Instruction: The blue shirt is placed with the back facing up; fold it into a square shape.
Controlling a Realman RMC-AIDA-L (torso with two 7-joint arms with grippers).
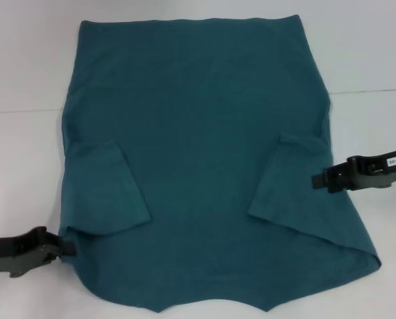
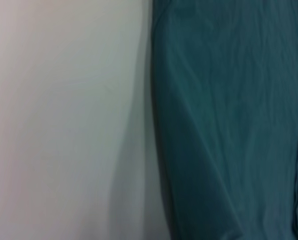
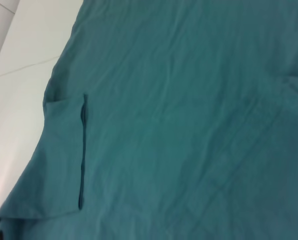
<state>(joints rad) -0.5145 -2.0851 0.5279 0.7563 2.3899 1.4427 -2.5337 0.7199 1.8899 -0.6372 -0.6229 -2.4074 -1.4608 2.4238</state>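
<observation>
My blue shirt (image 1: 204,153) lies flat on the white surface (image 1: 25,66), both sleeves folded inward, with my left gripper (image 1: 66,247) at its near left edge and my right gripper (image 1: 315,180) at its right edge, the left jaws nearly shut, though I cannot tell how the right jaws stand

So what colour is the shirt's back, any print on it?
The blue shirt is plain dark teal-blue, no print showing; clearest in the head view.

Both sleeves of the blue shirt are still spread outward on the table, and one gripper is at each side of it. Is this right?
Not quite. In the head view both sleeves of the blue shirt are folded inward onto its back. The left gripper and right gripper are indeed at its sides.
</observation>
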